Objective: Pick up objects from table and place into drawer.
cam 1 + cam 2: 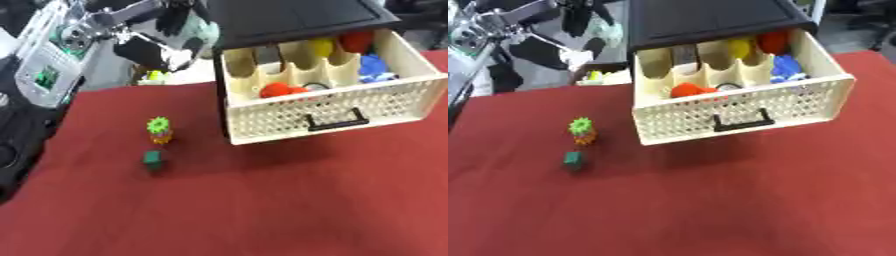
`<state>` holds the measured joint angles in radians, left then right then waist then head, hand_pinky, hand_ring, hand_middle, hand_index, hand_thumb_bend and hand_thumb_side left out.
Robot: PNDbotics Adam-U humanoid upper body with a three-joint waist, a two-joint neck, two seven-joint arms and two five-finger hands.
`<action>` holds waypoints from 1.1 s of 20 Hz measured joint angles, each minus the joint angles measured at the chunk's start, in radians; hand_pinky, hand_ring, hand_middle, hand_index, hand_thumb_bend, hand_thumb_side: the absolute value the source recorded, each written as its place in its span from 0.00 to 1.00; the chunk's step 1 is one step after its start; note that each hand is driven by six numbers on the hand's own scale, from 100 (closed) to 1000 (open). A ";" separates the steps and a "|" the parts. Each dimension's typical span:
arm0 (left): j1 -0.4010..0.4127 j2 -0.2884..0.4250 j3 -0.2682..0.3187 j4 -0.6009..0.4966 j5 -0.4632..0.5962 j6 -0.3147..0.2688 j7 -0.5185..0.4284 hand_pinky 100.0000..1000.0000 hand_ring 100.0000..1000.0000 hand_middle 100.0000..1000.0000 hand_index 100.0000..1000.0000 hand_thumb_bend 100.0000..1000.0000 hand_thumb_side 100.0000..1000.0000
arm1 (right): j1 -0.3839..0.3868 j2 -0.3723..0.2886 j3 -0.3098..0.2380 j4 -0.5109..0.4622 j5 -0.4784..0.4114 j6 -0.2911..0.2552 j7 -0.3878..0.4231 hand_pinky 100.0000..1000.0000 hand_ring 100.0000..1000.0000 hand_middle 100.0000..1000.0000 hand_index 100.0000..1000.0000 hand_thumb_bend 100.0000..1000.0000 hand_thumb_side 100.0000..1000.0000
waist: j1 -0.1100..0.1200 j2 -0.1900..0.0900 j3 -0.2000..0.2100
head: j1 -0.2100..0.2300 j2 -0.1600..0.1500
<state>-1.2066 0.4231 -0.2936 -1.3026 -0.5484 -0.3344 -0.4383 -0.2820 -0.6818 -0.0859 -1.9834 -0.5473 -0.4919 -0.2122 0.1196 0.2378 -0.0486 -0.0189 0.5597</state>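
Drawer contents first, though one of your arms and its gripper show at the upper left of both views; the cream perforated plastic drawer [332, 107] with a black handle [336, 120] stands pulled out from under a black cabinet top [289, 17] at the far right of the red cloth-covered table [262, 210]; inside it, scalloped dividers split the space; a red-orange rounded object [278, 90] lies in a front compartment; a yellow rounded object [321, 47] and a red one [355, 41] sit in the back compartments; a blue object [374, 67] lies along the right side. Out on the cloth, well left of the drawer, you have a small toy with a green spiky top and an orange base [159, 130] standing upright; just in front of it lies a small dark green block [153, 159], close to the toy but apart from it. Beyond the table's far left edge stands clutter, partly blurred, including a small yellow-green thing [156, 76].
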 measured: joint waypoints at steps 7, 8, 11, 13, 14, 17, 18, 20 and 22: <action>-0.009 -0.037 -0.013 -0.001 0.018 0.005 -0.005 0.29 0.30 0.26 0.53 0.00 0.17 | -0.008 0.000 0.000 0.000 -0.008 0.006 -0.002 0.58 0.66 0.55 0.74 0.00 1.00 | 0.000 0.000 -0.006 | 0.008 -0.004; -0.010 -0.041 -0.015 -0.001 0.019 0.005 -0.005 0.29 0.30 0.26 0.53 0.00 0.17 | -0.008 0.000 0.000 0.000 -0.009 0.006 -0.002 0.58 0.66 0.55 0.74 0.00 1.00 | 0.000 0.001 -0.006 | 0.009 -0.004; -0.011 -0.053 -0.023 0.009 0.018 0.005 -0.005 0.29 0.30 0.26 0.53 0.00 0.17 | -0.009 0.000 0.000 0.000 -0.009 0.008 -0.001 0.58 0.66 0.55 0.74 0.00 1.00 | 0.000 0.004 -0.007 | 0.009 -0.007; -0.011 -0.060 -0.026 0.017 0.017 0.004 -0.005 0.29 0.30 0.26 0.53 0.00 0.17 | -0.009 0.000 0.000 0.000 -0.010 0.008 0.000 0.58 0.66 0.55 0.74 0.00 1.00 | 0.000 0.004 -0.008 | 0.009 -0.007; -0.011 -0.064 -0.028 0.021 0.015 0.004 -0.005 0.29 0.30 0.26 0.53 0.00 0.17 | -0.009 0.001 0.000 0.000 -0.010 0.009 0.000 0.58 0.66 0.55 0.74 0.00 1.00 | 0.000 0.005 -0.008 | 0.009 -0.007; -0.011 -0.071 -0.031 0.039 0.007 0.003 -0.004 0.29 0.30 0.27 0.53 0.00 0.17 | -0.015 0.001 0.000 0.000 -0.010 0.010 0.000 0.58 0.66 0.55 0.74 0.00 1.00 | 0.000 0.010 -0.013 | 0.010 -0.007; -0.011 -0.075 -0.033 0.046 0.005 0.002 -0.003 0.29 0.31 0.27 0.54 0.00 0.17 | -0.018 0.001 0.000 0.000 -0.010 0.011 0.000 0.58 0.66 0.55 0.74 0.00 1.00 | 0.000 0.010 -0.013 | 0.010 -0.007; -0.011 -0.079 -0.033 0.060 0.002 0.000 0.000 0.30 0.31 0.27 0.54 0.00 0.17 | -0.018 0.001 0.000 0.000 -0.010 0.013 0.001 0.58 0.66 0.54 0.74 0.00 1.00 | 0.000 0.011 -0.014 | 0.010 -0.008; -0.010 -0.083 -0.033 0.072 0.000 -0.001 0.001 0.32 0.32 0.28 0.56 0.00 0.17 | -0.018 0.001 0.000 0.000 -0.010 0.015 0.002 0.58 0.66 0.54 0.74 0.00 1.00 | 0.000 0.013 -0.015 | 0.010 -0.008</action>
<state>-1.2169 0.3403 -0.3271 -1.2306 -0.5481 -0.3357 -0.4370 -0.2997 -0.6807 -0.0859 -1.9834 -0.5573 -0.4767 -0.2102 0.1196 0.2505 -0.0636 -0.0093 0.5520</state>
